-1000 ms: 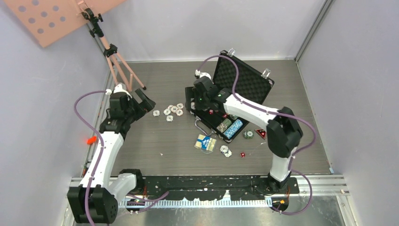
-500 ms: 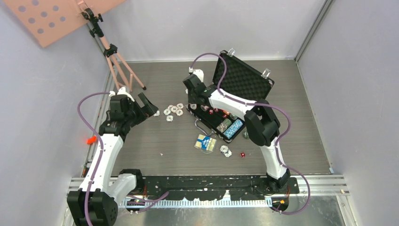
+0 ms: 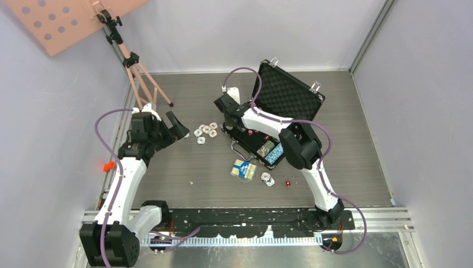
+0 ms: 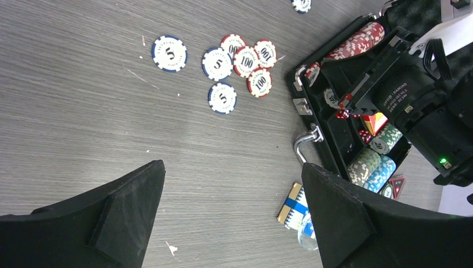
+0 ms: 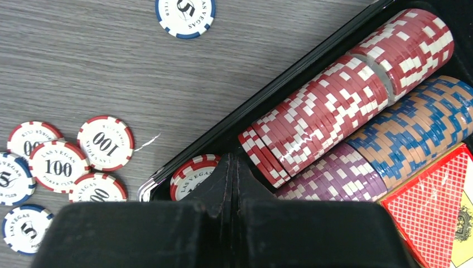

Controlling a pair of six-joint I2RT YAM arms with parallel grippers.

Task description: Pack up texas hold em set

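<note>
Right fingers (image 5: 220,192), pressed together, sit beside a red chip (image 5: 192,173) in the briefcase (image 5: 290,75).

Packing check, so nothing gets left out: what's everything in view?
briefcase: one, black, open, mid table.
racked chips: rows, mixed colours, inside the briefcase.
chip cluster: seven, red and blue, left of the briefcase.
blue deck: one, blue, in front of the briefcase.
red deck: one, red, inside the briefcase.
die: one, red, right of the blue deck.
tripod: one, pink, back left.
left gripper: black, jaws open, above the table.
right gripper: black, jaws shut, over the briefcase edge.
</note>
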